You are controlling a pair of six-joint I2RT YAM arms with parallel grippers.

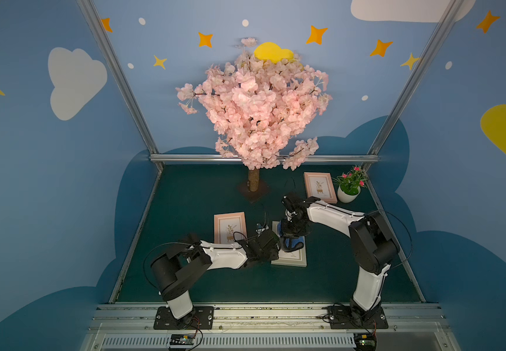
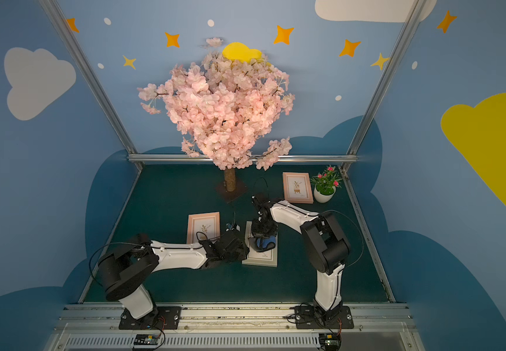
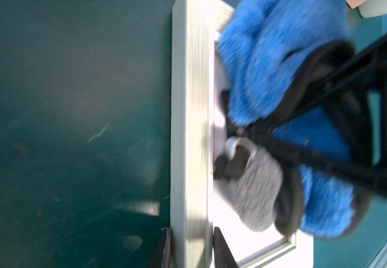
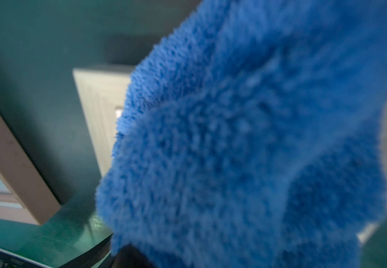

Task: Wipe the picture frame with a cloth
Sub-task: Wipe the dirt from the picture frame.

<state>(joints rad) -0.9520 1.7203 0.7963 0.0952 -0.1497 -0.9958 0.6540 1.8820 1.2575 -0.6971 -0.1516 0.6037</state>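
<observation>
On the white frame, near the middle of the table, the right gripper pointed down and was closed on the cloth. The cloth lay bunched on the glass, directly under this gripper. In the left wrist view its blue folds and its grey side both touched the glass. The left gripper was clamped on the left rail of the same frame, with one finger outside the rail and one inside.

The fingertips of the right gripper were buried in the cloth and could not be seen. The right wrist view was almost filled by blurred blue plush, and only one corner of the white frame showed beside it. The left wrist view was smeared. The picture under the glass could not be made out because of glare and the cloth. In both top views the right arm covered the far end of the frame.

The near part of the frame was bare. A pink frame lay just beside the left gripper, on its left. The tree stood behind. A second pink frame and a plant stood well apart at the far right corner. Wide bare table lay between the white frame and the arm bases.
</observation>
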